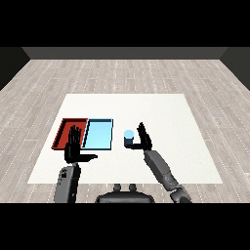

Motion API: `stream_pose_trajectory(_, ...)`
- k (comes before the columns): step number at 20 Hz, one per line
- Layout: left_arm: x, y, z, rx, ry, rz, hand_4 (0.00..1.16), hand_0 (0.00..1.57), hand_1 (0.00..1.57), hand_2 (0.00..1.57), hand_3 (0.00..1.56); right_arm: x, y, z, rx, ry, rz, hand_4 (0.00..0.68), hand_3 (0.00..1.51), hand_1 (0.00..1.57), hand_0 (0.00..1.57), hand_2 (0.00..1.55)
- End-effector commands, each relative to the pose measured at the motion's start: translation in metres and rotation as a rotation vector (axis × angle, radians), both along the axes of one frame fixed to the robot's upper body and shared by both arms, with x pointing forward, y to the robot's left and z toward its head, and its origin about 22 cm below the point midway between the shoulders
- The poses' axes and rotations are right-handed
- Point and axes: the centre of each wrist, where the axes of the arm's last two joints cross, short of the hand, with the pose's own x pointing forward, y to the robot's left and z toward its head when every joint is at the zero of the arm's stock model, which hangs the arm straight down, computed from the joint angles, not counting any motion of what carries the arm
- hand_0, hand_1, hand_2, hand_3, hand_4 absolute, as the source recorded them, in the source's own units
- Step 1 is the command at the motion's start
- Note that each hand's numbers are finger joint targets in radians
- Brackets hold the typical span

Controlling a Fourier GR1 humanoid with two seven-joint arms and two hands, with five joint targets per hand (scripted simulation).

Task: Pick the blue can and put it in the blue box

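A small blue can (129, 137) stands upright on the white table (166, 117), to the right of the light blue tray (98, 133). My right hand (144, 138) is just to the can's right, fingers straight and pointing up, thumb reaching toward the can's base; it is open and beside the can, not curled round it. My left hand (74, 146) hovers over the near edge of the red tray (64, 128), fingers straight, thumb stretched out to the right, holding nothing.
The red tray and blue tray lie side by side at the table's left. Both trays hold nothing. The table's right half and far side are bare white surface; wooden floor surrounds the table.
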Motion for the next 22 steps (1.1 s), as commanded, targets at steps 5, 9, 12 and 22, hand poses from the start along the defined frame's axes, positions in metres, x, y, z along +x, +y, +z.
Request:
stream_pose_trajectory(5, 0.0, 0.012, 0.001, 0.003, -0.013, 0.0, 0.0, 0.0, 0.0, 0.0, 0.0, 0.011, 0.018, 0.006, 0.017, -0.003, 0.021, 0.0, 0.0, 0.0, 0.0, 0.0)
stream_pose_trajectory(9, -0.009, -0.002, 0.002, 0.005, 0.009, -0.01, 0.0, 0.0, 0.0, 0.0, 0.0, -0.002, 0.019, -0.015, -0.002, 0.01, 0.019, 0.0, 0.0, 0.0, 0.0, 0.0)
stream_pose_trajectory(12, 0.023, -0.001, -0.002, 0.017, -0.016, 0.016, 0.0, 0.0, 0.0, 0.0, 0.0, 0.002, 0.006, -0.021, 0.017, 0.022, 0.025, 0.0, 0.0, 0.0, 0.0, 0.0)
stream_pose_trajectory(22, 0.01, 0.007, -0.001, -0.001, -0.001, 0.013, 0.0, 0.0, 0.0, 0.0, 0.0, 0.016, 0.029, -0.009, -0.003, 0.021, 0.042, 0.0, 0.0, 0.0, 0.0, 0.0)
